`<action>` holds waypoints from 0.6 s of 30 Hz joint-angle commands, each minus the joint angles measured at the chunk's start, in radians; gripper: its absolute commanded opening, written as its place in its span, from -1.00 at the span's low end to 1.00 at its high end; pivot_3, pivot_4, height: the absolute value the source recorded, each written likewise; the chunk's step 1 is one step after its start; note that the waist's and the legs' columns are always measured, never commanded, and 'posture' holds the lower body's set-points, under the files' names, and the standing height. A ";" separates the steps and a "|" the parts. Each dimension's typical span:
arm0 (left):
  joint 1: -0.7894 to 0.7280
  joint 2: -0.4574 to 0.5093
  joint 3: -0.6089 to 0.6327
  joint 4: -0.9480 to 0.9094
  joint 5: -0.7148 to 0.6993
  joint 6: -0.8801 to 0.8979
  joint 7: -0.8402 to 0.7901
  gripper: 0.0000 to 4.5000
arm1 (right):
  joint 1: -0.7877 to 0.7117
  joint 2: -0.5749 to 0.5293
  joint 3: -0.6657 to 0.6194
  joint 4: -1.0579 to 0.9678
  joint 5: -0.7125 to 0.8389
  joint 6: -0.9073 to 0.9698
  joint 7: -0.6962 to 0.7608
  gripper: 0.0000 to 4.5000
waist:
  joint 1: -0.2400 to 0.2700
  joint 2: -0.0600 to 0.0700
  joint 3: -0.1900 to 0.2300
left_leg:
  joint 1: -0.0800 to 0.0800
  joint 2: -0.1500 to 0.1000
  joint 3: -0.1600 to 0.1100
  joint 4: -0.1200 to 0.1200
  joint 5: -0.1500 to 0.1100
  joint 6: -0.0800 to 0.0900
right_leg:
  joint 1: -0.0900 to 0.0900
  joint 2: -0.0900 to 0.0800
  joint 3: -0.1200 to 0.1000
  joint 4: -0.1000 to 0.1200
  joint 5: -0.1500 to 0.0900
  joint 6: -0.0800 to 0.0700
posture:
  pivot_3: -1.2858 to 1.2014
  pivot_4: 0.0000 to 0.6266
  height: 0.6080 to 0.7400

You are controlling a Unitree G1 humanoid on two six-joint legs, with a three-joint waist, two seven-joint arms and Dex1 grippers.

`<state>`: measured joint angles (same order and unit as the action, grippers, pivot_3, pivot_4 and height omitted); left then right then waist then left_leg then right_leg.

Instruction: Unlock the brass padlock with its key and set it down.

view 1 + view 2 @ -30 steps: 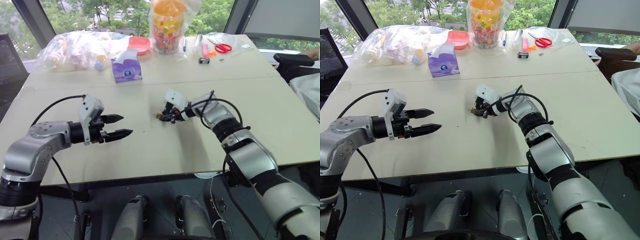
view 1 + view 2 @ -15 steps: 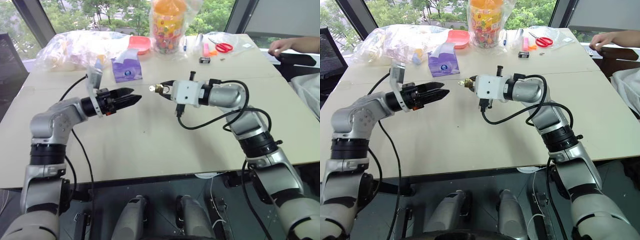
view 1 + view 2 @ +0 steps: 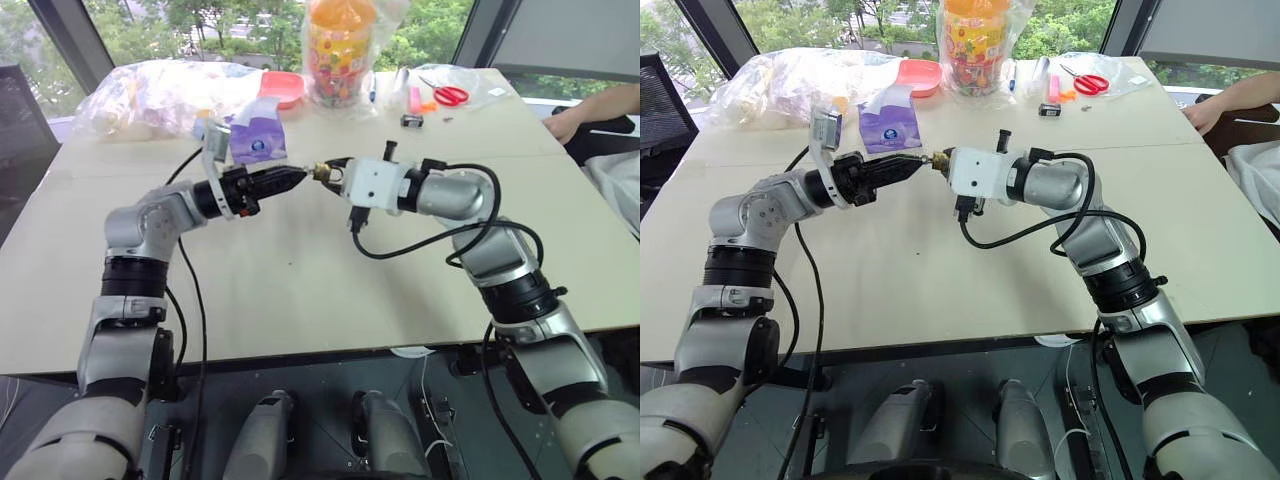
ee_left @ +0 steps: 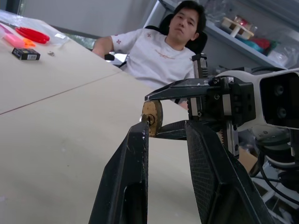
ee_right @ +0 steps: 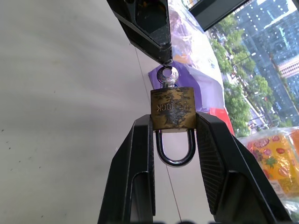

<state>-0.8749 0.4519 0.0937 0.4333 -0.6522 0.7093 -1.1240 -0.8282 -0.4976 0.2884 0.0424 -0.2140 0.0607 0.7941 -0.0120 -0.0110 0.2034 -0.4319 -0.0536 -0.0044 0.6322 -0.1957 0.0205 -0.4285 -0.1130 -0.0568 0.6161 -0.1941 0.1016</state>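
Left tool advanced to key; beige table, window behind.

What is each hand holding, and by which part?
The right hand clamps the brass padlock by its body's sides. The left hand meets the key head.

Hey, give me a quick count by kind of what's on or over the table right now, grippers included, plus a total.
Grippers: 2, left gripper and right gripper
Brass padlock: 1
Key: 1
Scissors: 1
Purple tissue pack: 1
Candy jar: 1
Pink bowl: 1
Small black object: 1
Total: 9
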 commanded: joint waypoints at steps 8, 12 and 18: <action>-0.041 -0.003 0.012 0.060 0.052 -0.050 -0.016 -0.45 | -0.022 0.007 -0.021 -0.059 0.002 -0.007 -0.017 -0.70 | 0.000 0.000 0.000 | 0.000 0.000 0.000 0.000 0.000 0.000 | 0.000 0.000 0.000 0.000 0.000 0.000 | 0.03 -0.52 1.00; -0.045 -0.009 0.031 0.057 0.038 -0.040 -0.013 -0.45 | -0.016 0.011 -0.017 -0.070 0.004 -0.005 -0.013 -0.70 | 0.001 0.000 0.000 | 0.000 0.000 0.000 0.000 0.000 0.000 | 0.000 0.000 0.000 0.000 0.000 0.000 | 0.03 -0.52 1.00; -0.046 -0.014 0.036 0.040 0.023 -0.022 -0.035 -0.45 | -0.012 0.017 -0.009 -0.074 0.005 -0.005 -0.009 -0.70 | 0.000 0.000 0.000 | 0.000 0.000 0.000 0.000 0.000 0.000 | 0.000 0.000 0.000 0.000 0.000 0.000 | 0.03 -0.52 1.00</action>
<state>-0.8893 0.4316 0.1041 0.5080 -0.6031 0.6875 -1.1397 -0.8281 -0.4858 0.2899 0.0093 -0.2140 0.0614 0.7907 -0.0120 -0.0110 0.2034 -0.4319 -0.0536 -0.0045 0.6323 -0.1958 0.0206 -0.4284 -0.1130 -0.0568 0.6160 -0.1941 0.1017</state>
